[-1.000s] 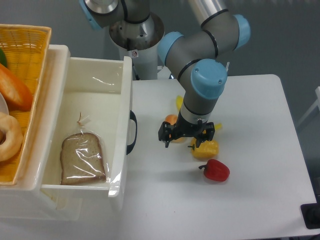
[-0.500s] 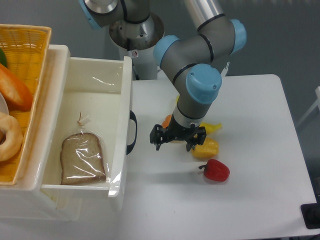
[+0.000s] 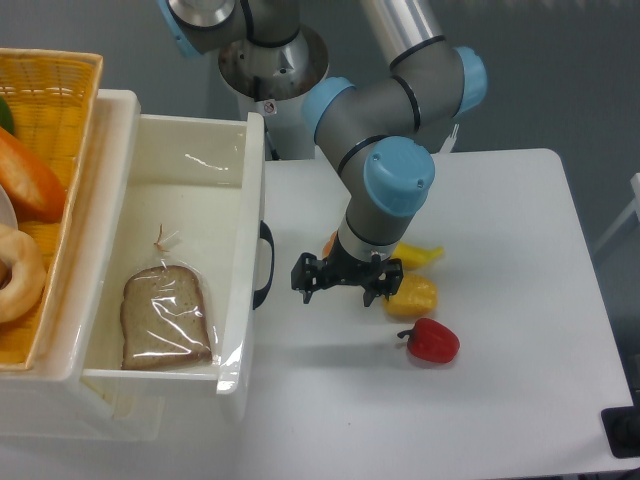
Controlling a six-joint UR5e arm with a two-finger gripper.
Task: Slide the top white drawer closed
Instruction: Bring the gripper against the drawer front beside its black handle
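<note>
One bagged slice of brown bread (image 3: 165, 318) lies in the top white drawer (image 3: 190, 195), which stands pulled far out from the cabinet at the left edge of the table (image 3: 480, 420). The slice sits flat on the drawer floor toward the near end, its clear wrap twisted at the top; a streak of glare shows near the far end. The drawer's flat front faces right, with its dark curved handle (image 3: 264, 265) sticking out over the table.

Above and left of the drawer, a yellow wicker basket (image 3: 55, 90) holds an orange bread roll (image 3: 28, 178), a pale ring-shaped pastry (image 3: 20, 272) and a sliver of something green at the frame edge.

Just right of the handle but apart from it, the hand (image 3: 346, 285) points down at the table, its two fingers spread apart and grasping nothing. Close by on the table lie a yellow pepper (image 3: 412, 296), a red pepper (image 3: 432, 341), a banana-like yellow piece (image 3: 418, 254) and an orange fruit (image 3: 330, 243) mostly hidden by the arm.
</note>
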